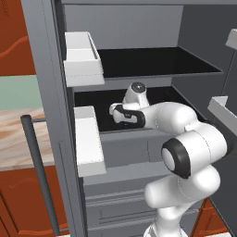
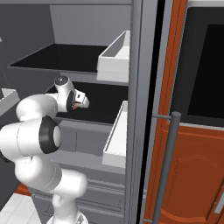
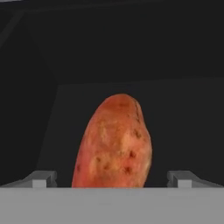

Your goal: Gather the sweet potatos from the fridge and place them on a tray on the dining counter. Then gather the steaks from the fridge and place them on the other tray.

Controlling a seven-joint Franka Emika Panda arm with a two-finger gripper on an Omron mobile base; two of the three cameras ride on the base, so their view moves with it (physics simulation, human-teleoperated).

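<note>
The pincer (image 3: 112,178) stands wide, and one sweet potato (image 3: 113,142) lies between its two fingertips (image 3: 42,178), touching neither. Its lower end is hidden by the grey gripper body in the hand view. It rests on the dark lower shelf (image 1: 92,99) of the open fridge (image 1: 139,28). In the right base view only a small red spot (image 2: 75,105) shows beside the hand. Two white door bins (image 1: 81,58) hang on the left door.

Matt, pitted sweet potato (image 3: 113,144) on smooth dark fridge shelf (image 3: 183,122).
</note>
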